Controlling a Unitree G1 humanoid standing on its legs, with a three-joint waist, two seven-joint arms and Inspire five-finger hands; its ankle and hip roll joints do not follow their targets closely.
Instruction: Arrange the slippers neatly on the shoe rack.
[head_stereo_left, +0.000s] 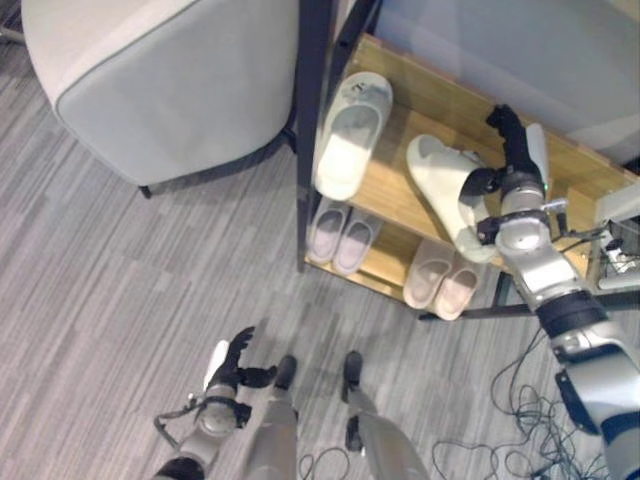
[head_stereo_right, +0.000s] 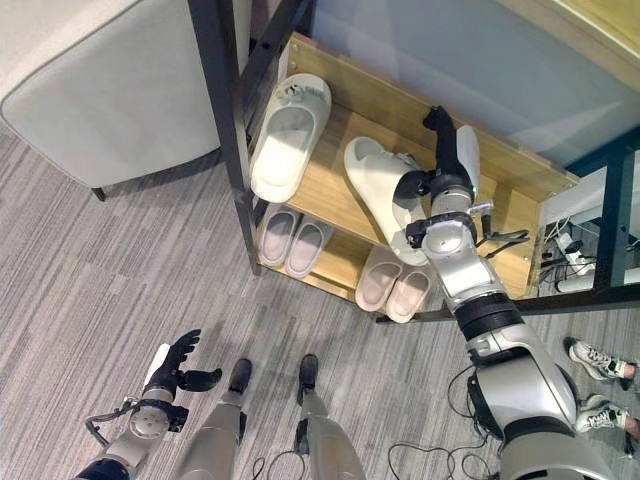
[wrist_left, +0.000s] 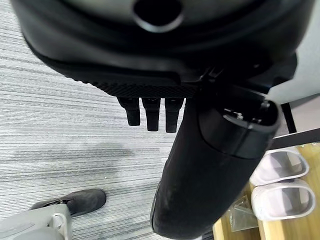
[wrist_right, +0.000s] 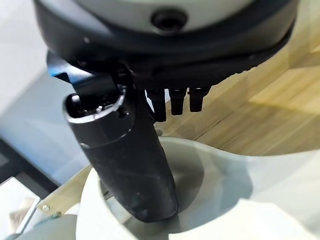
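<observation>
One slipper (head_stereo_left: 352, 135) lies straight on the rack's (head_stereo_left: 420, 95) upper shelf. The right hand (head_stereo_left: 505, 165) is open, its thumb in the second slipper (head_stereo_left: 440, 185), lying aslant there; it needs straightening. The left hand (head_stereo_left: 232, 365) hangs relaxed, fingers open.

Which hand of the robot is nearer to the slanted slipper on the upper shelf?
The right hand. It is at the slanted slipper on the upper shelf, thumb inside it. The left hand hangs low over the carpet, far from the rack.
</observation>
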